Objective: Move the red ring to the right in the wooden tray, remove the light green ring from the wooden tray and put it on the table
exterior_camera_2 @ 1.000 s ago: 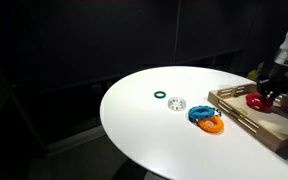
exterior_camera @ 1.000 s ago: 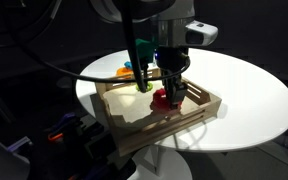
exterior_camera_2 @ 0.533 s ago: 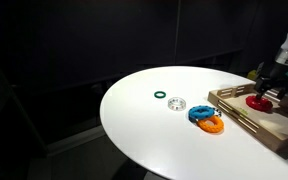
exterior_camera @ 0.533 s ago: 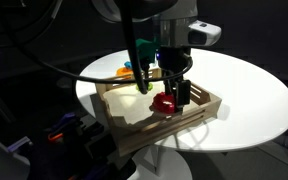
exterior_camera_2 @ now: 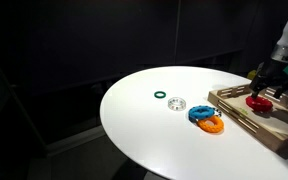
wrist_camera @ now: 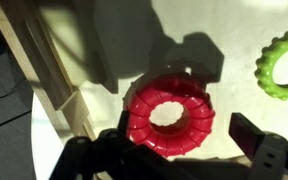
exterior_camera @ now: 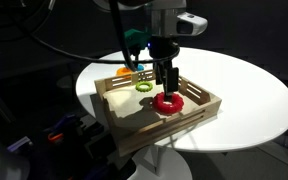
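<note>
The red ring [exterior_camera: 168, 101] lies flat on the floor of the wooden tray [exterior_camera: 169, 122], near its front right part in an exterior view. My gripper [exterior_camera: 168, 84] hangs just above it, open and holding nothing. From the wrist, the red ring [wrist_camera: 170, 113] lies between the spread fingers [wrist_camera: 256, 134] of my gripper [wrist_camera: 184, 150], touching neither. The light green ring [exterior_camera: 143, 87] lies in the same tray, a short way off; the wrist view has the light green ring [wrist_camera: 282, 62] at its right edge. The tray stands on the white table [exterior_camera: 244, 90].
Outside the tray on the table [exterior_camera_2: 144, 125] lie a dark green ring [exterior_camera_2: 160, 96], a pale ring [exterior_camera_2: 178, 103], a blue piece [exterior_camera_2: 199, 113] and an orange piece [exterior_camera_2: 213, 124]. A tray wall [wrist_camera: 54, 70] runs close beside the red ring.
The gripper has opened, let go of the red ring and risen a little. The ring now rests flat in the tray.
</note>
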